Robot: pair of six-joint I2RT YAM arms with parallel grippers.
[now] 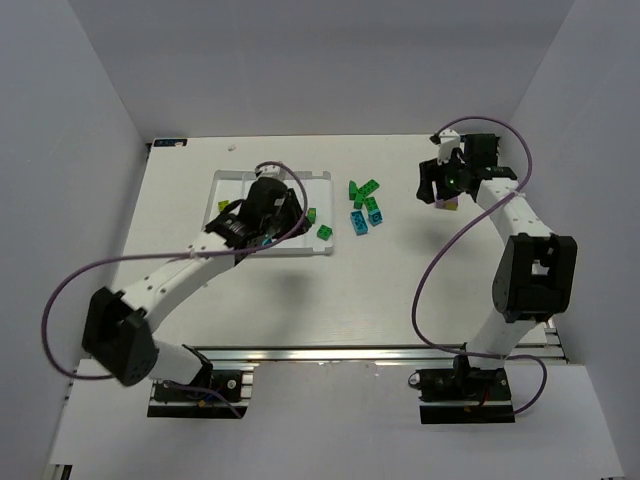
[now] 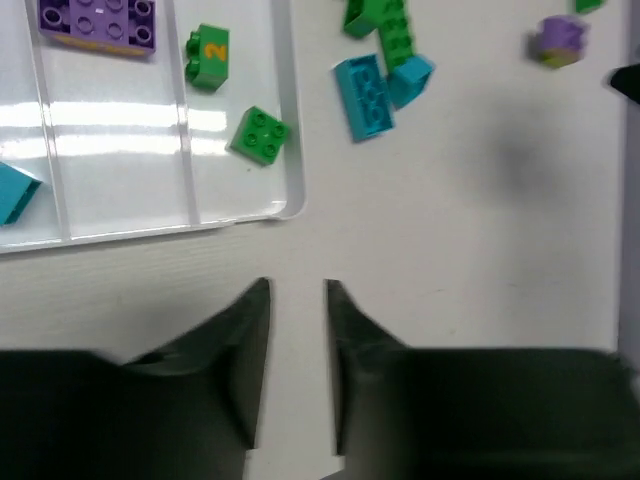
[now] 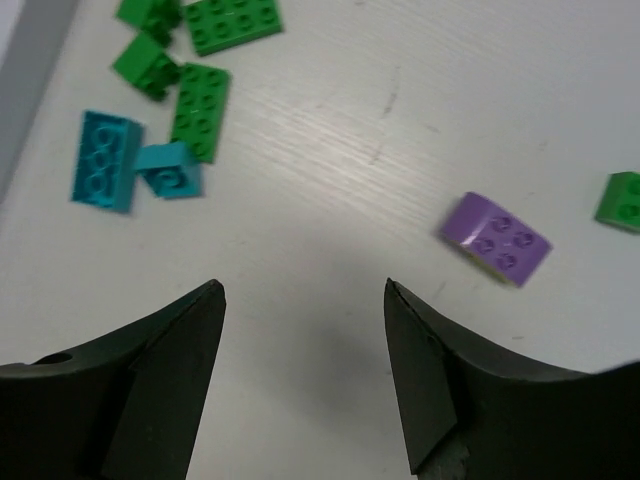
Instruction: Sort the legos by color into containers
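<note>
The white tray [image 1: 222, 178] lies at the back left of the table. In the left wrist view its compartments [image 2: 120, 150] hold a purple brick [image 2: 97, 22], a teal brick [image 2: 15, 192] and two green bricks [image 2: 207, 55] [image 2: 259, 133]. My left gripper [image 2: 297, 290] hovers over the tray's near edge [image 1: 272, 222], jaws slightly parted and empty. My right gripper [image 3: 302, 295] is open wide and empty above bare table [image 1: 440, 188]. A purple brick [image 3: 495, 238] lies just to its right. Loose green bricks [image 3: 200, 110] and teal bricks [image 3: 105, 160] lie between tray and right gripper [image 1: 365, 205].
A single green brick [image 3: 623, 200] lies at the right edge of the right wrist view. A yellow-green brick [image 1: 224, 207] shows at the tray's left side. White walls enclose the table on three sides. Purple cables loop from both arms.
</note>
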